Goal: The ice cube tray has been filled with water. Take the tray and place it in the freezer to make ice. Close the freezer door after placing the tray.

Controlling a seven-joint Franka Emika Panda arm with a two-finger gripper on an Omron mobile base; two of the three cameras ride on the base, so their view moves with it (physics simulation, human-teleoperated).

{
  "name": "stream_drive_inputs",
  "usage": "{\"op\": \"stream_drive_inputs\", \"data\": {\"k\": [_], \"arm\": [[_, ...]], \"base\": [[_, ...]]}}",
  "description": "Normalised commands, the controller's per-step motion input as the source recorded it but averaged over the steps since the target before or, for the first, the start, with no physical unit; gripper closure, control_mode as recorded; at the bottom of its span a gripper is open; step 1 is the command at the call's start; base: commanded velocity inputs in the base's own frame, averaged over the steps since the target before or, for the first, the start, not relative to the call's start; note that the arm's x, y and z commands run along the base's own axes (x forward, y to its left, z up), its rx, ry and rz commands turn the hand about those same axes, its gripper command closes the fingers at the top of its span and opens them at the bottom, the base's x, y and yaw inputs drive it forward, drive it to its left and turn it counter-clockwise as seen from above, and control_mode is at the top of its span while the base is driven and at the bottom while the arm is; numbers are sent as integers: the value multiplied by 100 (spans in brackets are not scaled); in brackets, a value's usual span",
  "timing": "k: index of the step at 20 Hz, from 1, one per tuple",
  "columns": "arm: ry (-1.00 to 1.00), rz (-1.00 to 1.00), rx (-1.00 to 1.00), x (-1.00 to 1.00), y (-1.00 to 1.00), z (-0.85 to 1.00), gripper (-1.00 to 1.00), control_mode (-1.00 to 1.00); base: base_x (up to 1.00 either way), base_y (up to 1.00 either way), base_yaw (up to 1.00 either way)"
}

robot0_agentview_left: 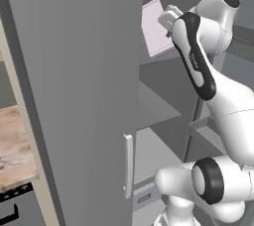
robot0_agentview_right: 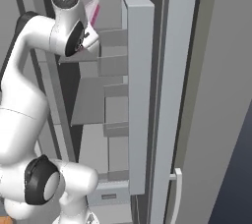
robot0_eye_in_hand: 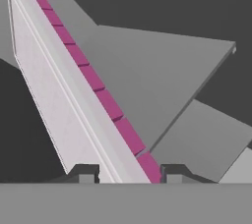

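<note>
Left base view, left to right: marble counter (robot0_agentview_left: 12,145) at far left, then wide grey door (robot0_agentview_left: 74,96) with pale handle (robot0_agentview_left: 128,165). Beyond it, open freezer (robot0_agentview_left: 163,91) with grey shelves. Tray (robot0_agentview_left: 155,27) tilted on edge above upper shelf, inside compartment. Gripper (robot0_eye_in_hand: 127,171) clamped on tray's near end, one fingertip (robot0_eye_in_hand: 82,171) on each side. Pink edge cells visible in hand view over grey shelf (robot0_eye_in_hand: 162,80). Freezer door (robot0_agentview_right: 140,90) stood open at right, bins facing inward.

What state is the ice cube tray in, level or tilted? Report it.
Tilted. The ice cube tray stands steeply on edge, clamped in the gripper, over the freezer shelf.
</note>
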Motion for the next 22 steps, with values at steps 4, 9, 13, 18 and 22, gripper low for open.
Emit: {"op": "stream_drive_inputs", "data": {"k": [4, 9, 13, 18, 22], "arm": [[0, 0, -4, 33, 6, -4, 100, -100], [0, 6, 0, 28, 0, -6, 100, -100], [0, 9, 0, 24, 0, -1, 100, -100], [0, 9, 0, 24, 0, -1, 100, -100], [0, 8, 0, 23, 0, -11, 100, -100]], "base": [[0, 0, 0], [0, 0, 0], [0, 0, 0], [0, 0, 0], [0, 0, 0]]}}
